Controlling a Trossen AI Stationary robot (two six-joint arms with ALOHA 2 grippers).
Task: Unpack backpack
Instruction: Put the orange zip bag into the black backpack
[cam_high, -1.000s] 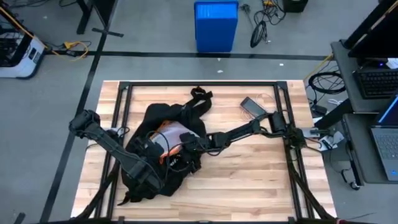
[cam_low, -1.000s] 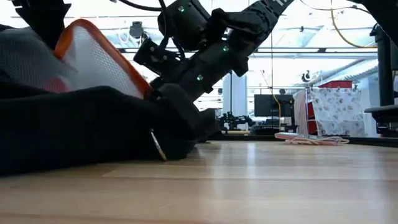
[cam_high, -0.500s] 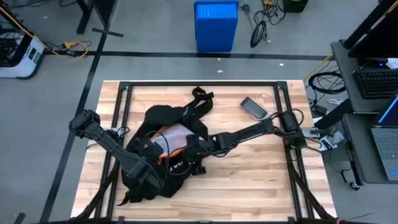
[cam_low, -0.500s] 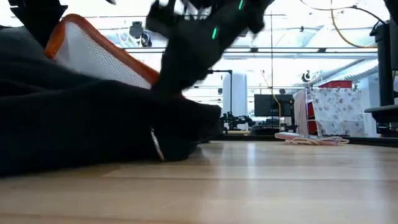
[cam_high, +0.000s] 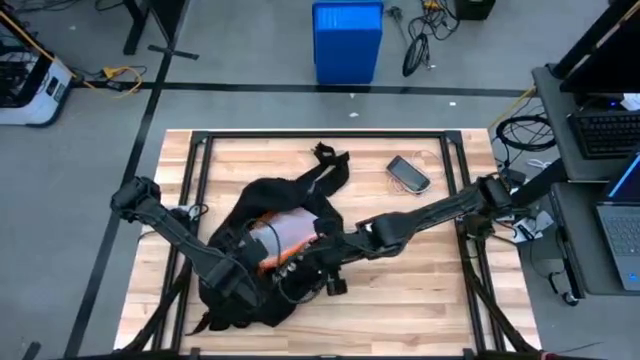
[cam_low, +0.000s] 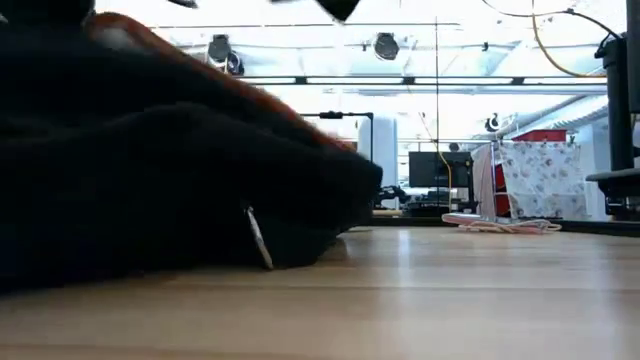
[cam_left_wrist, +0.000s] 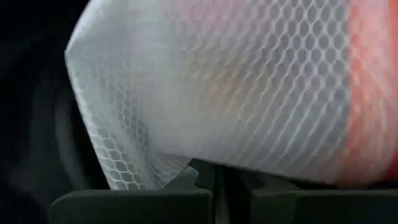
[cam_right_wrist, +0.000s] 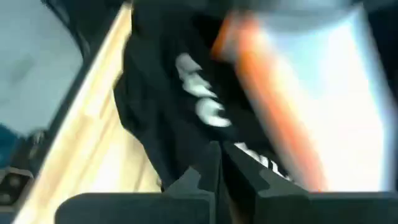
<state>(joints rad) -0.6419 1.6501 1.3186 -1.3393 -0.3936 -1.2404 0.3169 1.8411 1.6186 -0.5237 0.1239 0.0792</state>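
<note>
One backpack (cam_high: 262, 250) is seen on the tabletop (cam_high: 420, 300), lying flat on the left half, toward the near edge, with one strap (cam_high: 325, 165) trailing out toward the far edge. One white mesh pouch with orange trim (cam_high: 285, 235) is seen in the bag's opening, partly uncovered. One phone (cam_high: 408, 173) lies apart on the far right part of the tabletop, well clear of the bag.

Two arms are counted. The left hand (cam_high: 240, 272) is placed at the near left side of the backpack, over the black fabric; in its wrist view the two fingers are seen pressed together just below the mesh, nothing visibly clamped between them. The right hand (cam_high: 318, 262) is reached across from the right edge to the bag's opening, beside the pouch; its fingers (cam_right_wrist: 205, 168) are seen closed against each other in front of the white lettering (cam_right_wrist: 202, 102), and whether fabric is pinched there cannot be told.

The near right quarter of the tabletop is bare wood, as is a strip along the far edge. A black metal frame (cam_high: 330, 136) borders the tabletop.
</note>
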